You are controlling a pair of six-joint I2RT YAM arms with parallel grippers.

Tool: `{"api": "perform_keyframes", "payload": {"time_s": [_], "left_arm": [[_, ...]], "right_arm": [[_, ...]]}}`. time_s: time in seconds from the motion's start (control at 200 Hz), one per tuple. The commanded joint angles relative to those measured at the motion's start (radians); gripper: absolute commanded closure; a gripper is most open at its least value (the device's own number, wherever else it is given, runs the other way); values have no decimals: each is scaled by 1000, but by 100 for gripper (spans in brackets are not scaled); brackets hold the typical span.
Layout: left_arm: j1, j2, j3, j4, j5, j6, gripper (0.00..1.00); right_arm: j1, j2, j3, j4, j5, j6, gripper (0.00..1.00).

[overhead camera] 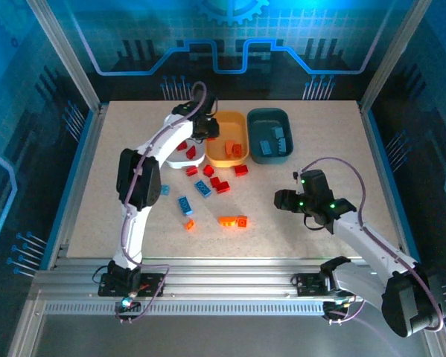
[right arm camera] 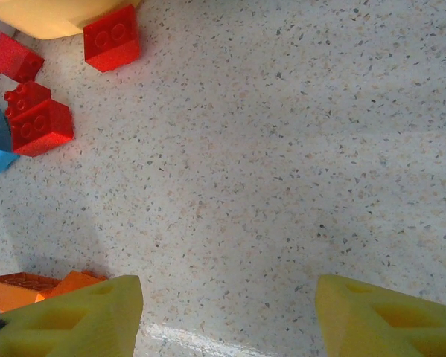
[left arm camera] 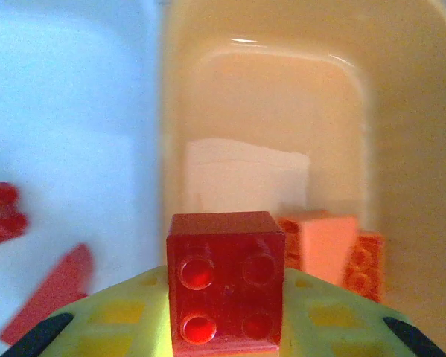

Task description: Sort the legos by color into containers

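Legos (overhead camera: 223,187) sorted yet?

– Partly. I see red ones in the white tray (overhead camera: 196,160), orange in the orange tray (overhead camera: 237,116) and blue in the teal tray (overhead camera: 268,111). Roughly a dozen lie loose on the table (overhead camera: 319,141), just near of the trays.

– Grippers?

– My left gripper (overhead camera: 205,132) pinches a red brick (left arm camera: 225,279) above where the white and orange trays meet. My right gripper (overhead camera: 284,199) hangs open and empty, over bare table at right.

White link shells and black joint housings are fitted on the left arm (overhead camera: 135,227) and the right arm (overhead camera: 365,239). Purplish cables (overhead camera: 142,177) are routed along both. Yellow-green fingers (right arm camera: 74,320) with moulded pockets are fitted to the right gripper (right arm camera: 228,316).
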State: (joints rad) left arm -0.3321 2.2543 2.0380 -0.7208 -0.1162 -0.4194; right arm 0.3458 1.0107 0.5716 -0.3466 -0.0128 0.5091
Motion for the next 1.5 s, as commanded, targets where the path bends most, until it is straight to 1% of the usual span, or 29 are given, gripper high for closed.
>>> {"api": "perform_keyframes", "payload": {"time_s": [0.0,0.155,0.25,0.28,0.395,0.42,0.485,0.57,0.62,0.655,0.71,0.735,0.835,0.91,0.99,1.056,1.131,1.226,1.351,1.411,1.461,1.496], "left_arm": [[57,-45,-36,-7,-3,-17,74],[110,-34,-75,-7,-15,-22,74],[126,-30,-86,-5,-5,-23,68],[128,-31,-89,-3,0,-18,65],[128,-47,-101,1,13,-10,40],[128,-53,-101,-1,14,-9,36],[129,-78,-106,3,21,0,28],[129,-133,-123,-2,14,4,22],[130,-185,-158,12,21,-1,20],[130,-232,-204,33,26,-9,18],[130,-316,-287,69,36,-24,11],[130,-358,-330,86,36,-31,9],[140,-536,-533,162,36,-76,1],[167,-659,-700,215,60,-130,1],[223,-783,-888,262,132,-214,1],[264,-887,-1051,322,193,-265,1],[306,-995,-1175,321,210,-282,1],[347,-1114,-1249,268,224,-258,1],[349,-1246,-1311,236,231,-251,1],[349,-1281,-1330,237,232,-255,1],[350,-1294,-1338,237,230,-259,1],[349,-1296,-1340,239,231,-260,1]], "right_arm": [[-8,6,-7,-5,-19,0,36],[-5,15,3,-8,-23,-2,36],[0,24,11,-10,-25,-2,36],[5,28,15,-11,-26,-2,36],[49,64,49,-19,-27,-24,33],[70,77,63,-25,-21,-31,33],[129,122,106,-37,8,-55,32],[217,192,164,-52,59,-75,31],[286,238,202,-58,93,-88,31],[332,273,235,-65,114,-92,31],[410,336,290,-73,140,-89,31],[448,367,316,-75,154,-83,31],[608,499,439,-75,203,-60,31],[713,622,532,-65,205,-64,31],[797,766,659,-98,242,-93,29],[835,860,737,-110,261,-128,25],[841,951,821,-137,249,-158,22],[840,1036,898,-176,265,-173,19],[834,1128,985,-238,305,-165,20],[830,1154,1003,-238,320,-155,20],[821,1178,1020,-235,298,-142,21],[814,1197,1035,-238,283,-134,23]]}}
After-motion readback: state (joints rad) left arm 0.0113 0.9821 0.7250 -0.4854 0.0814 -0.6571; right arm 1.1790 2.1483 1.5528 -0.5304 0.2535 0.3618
